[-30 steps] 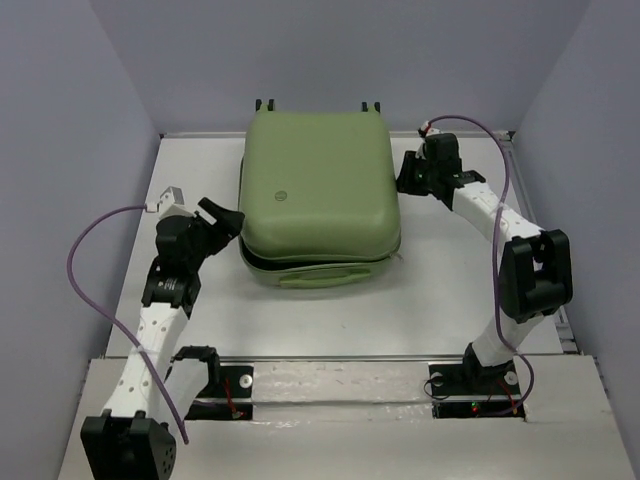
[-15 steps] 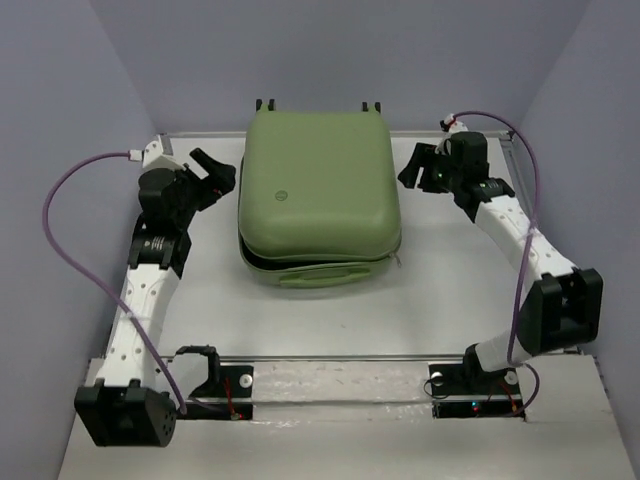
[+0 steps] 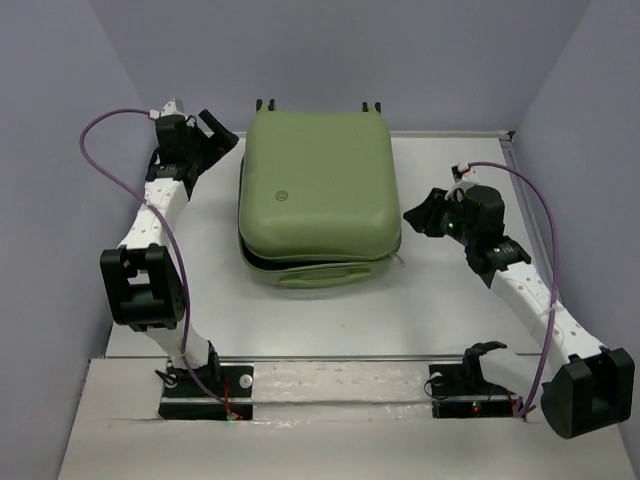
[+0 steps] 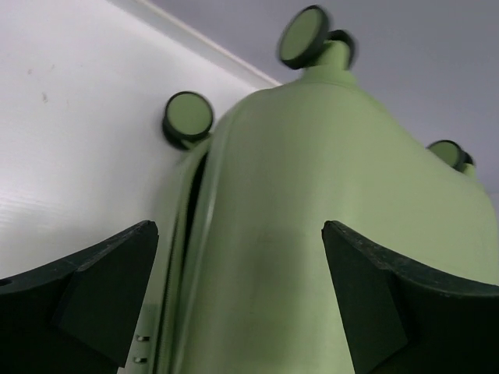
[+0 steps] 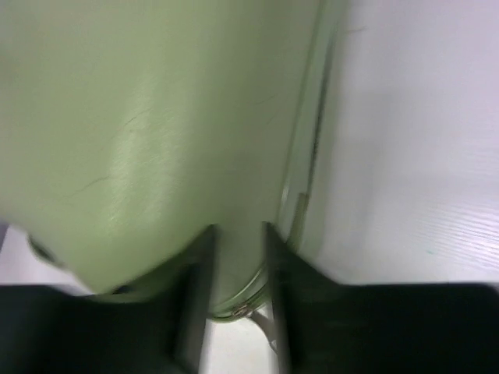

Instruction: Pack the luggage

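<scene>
The luggage [image 3: 318, 190] is a pale green hard-shell suitcase lying flat mid-table with its logo up, its caster wheels [image 3: 265, 104] at the far edge and its handle toward me. A dark seam gap shows along its near edge. My left gripper [image 3: 220, 130] is open at the case's far left corner. In the left wrist view its fingers [image 4: 239, 226] frame the shell [image 4: 312, 234] and the wheels [image 4: 187, 115]. My right gripper [image 3: 415, 215] is by the case's right side. Its fingers [image 5: 238, 228] stand a narrow gap apart, holding nothing, over the shell [image 5: 140, 117] and the zipper seam.
The white table [image 3: 450, 300] is ringed by grey walls on the left, the right and the back. A raised rail [image 3: 330, 358] runs along the near edge by the arm bases. Purple cables loop from both wrists.
My left arm swung from the middle of the case's left side to its far left corner. My right arm drew back a little along the case's right side.
</scene>
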You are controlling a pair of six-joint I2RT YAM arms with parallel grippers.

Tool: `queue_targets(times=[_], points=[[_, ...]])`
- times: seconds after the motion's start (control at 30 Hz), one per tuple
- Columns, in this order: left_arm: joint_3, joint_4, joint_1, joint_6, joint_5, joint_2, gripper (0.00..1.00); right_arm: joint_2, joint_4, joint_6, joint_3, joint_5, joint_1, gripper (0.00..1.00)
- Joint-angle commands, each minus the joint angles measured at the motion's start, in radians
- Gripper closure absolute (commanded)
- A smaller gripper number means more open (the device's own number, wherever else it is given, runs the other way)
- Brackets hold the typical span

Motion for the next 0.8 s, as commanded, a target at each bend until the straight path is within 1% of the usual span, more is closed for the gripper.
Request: queue_targets(times=[0.0,0.03,0.07,0.1,0.13,0.17,0.2,0.23,0.27,0.3,0.33,0.37,0.4,0.43,0.47,0.53,0.57,0.6,0.67,0.7,0.77], points=[[-0.001,0.048,0.060,-0.046,0.022,0.027,0.01,0.032,-0.021,0.017,0.049,0.185,0.001,0.83],[-0.034,0.066,0.081,-0.060,0.007,-0.004,0.01,0.058,-0.033,0.019,0.078,0.249,0.001,0.93],[-0.076,0.088,0.091,-0.069,-0.011,-0.024,0.04,0.069,-0.035,0.017,0.090,0.276,0.001,0.93],[-0.163,0.129,0.105,-0.075,-0.042,-0.045,0.07,0.090,-0.035,0.017,0.115,0.293,0.001,0.93],[-0.252,0.163,0.109,-0.098,-0.071,-0.082,0.13,0.104,-0.033,0.016,0.130,0.311,-0.008,0.93],[-0.293,0.163,0.112,-0.109,-0.071,-0.097,0.18,0.124,-0.033,0.014,0.147,0.335,-0.008,0.93],[-0.337,0.196,0.114,-0.121,-0.090,-0.110,0.27,0.174,-0.033,0.007,0.188,0.339,-0.018,0.93],[-0.414,0.210,0.114,-0.144,-0.091,-0.126,0.44,0.208,-0.035,0.001,0.214,0.337,-0.018,0.93],[-0.451,0.241,0.112,-0.163,-0.091,-0.134,0.52,0.248,-0.039,-0.006,0.240,0.331,-0.018,0.93],[-0.492,0.266,0.114,-0.182,-0.085,-0.145,0.69,0.292,-0.042,-0.010,0.294,0.320,-0.018,0.93],[-0.532,0.298,0.111,-0.202,-0.075,-0.148,0.76,0.335,-0.039,-0.012,0.316,0.314,-0.018,0.93],[-0.599,0.342,0.106,-0.231,-0.055,-0.148,0.82,0.416,-0.039,-0.012,0.339,0.263,-0.018,0.93],[-0.624,0.350,0.100,-0.239,-0.052,-0.147,0.90,0.453,-0.039,-0.015,0.360,0.245,-0.018,0.93],[-0.644,0.359,0.091,-0.239,-0.058,-0.150,0.94,0.511,-0.035,-0.013,0.391,0.206,-0.018,0.93],[-0.675,0.369,0.051,-0.227,-0.079,-0.151,0.94,0.538,-0.027,-0.015,0.403,0.182,-0.018,0.93],[-0.701,0.370,0.011,-0.220,-0.105,-0.165,0.94,0.590,-0.019,-0.021,0.432,0.129,-0.018,0.93],[-0.738,0.382,-0.013,-0.226,-0.110,-0.185,0.94,0.636,-0.018,-0.018,0.460,0.094,-0.018,0.93],[-0.758,0.388,-0.023,-0.226,-0.116,-0.185,0.94,0.656,-0.018,-0.018,0.474,0.078,-0.018,0.93],[-0.795,0.393,-0.026,-0.227,-0.130,-0.232,0.94,0.694,-0.018,-0.019,0.504,0.002,-0.018,0.93],[-0.830,0.395,-0.061,-0.224,-0.140,-0.252,0.94,0.729,-0.015,-0.026,0.532,-0.023,-0.018,0.93],[-0.867,0.386,-0.078,-0.207,-0.150,-0.307,0.94,0.766,-0.013,-0.039,0.567,-0.096,-0.006,0.93]])
